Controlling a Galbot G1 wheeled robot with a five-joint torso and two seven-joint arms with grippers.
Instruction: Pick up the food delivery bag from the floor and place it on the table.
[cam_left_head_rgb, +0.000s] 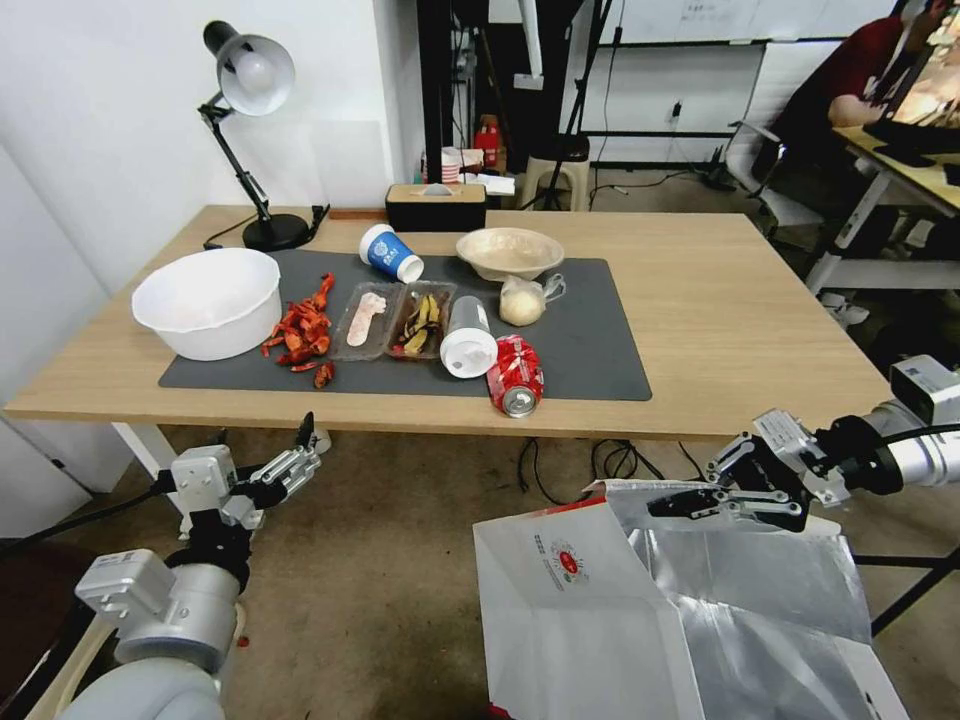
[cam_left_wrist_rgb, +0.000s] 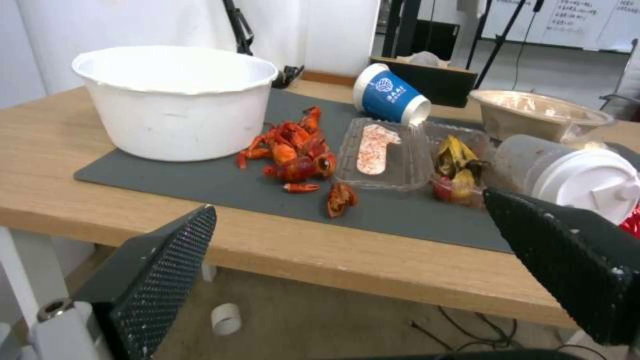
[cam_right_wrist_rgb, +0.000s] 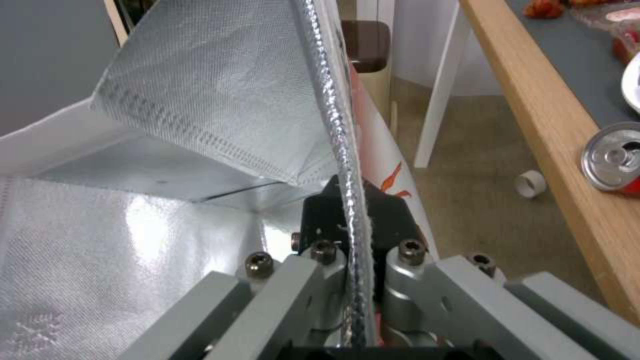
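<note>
The food delivery bag (cam_left_head_rgb: 580, 600), white with a round red logo and a silver foil lining (cam_right_wrist_rgb: 200, 100), stands open in front of the table (cam_left_head_rgb: 740, 300), its top just below the table's front edge. Its bottom is out of view, so I cannot tell whether it rests on the floor (cam_left_head_rgb: 380, 580). My right gripper (cam_left_head_rgb: 672, 503) is shut on the bag's upper rim; in the right wrist view the foil edge runs between the right gripper's (cam_right_wrist_rgb: 350, 200) black pads. My left gripper (cam_left_head_rgb: 270, 450) hangs open and holds nothing, low by the table's front left edge, and the left wrist view shows the left gripper's (cam_left_wrist_rgb: 350, 205) fingers wide apart.
On the dark grey mat (cam_left_head_rgb: 590, 340) lie a white bowl (cam_left_head_rgb: 210, 300), crayfish shells (cam_left_head_rgb: 300, 335), two plastic trays (cam_left_head_rgb: 395, 320), a blue cup (cam_left_head_rgb: 390, 252), a lidded cup (cam_left_head_rgb: 468, 340), a crushed red can (cam_left_head_rgb: 515, 375) and a beige bowl (cam_left_head_rgb: 510, 252). Cables (cam_left_head_rgb: 600, 465) lie under the table. The table's right part is bare wood.
</note>
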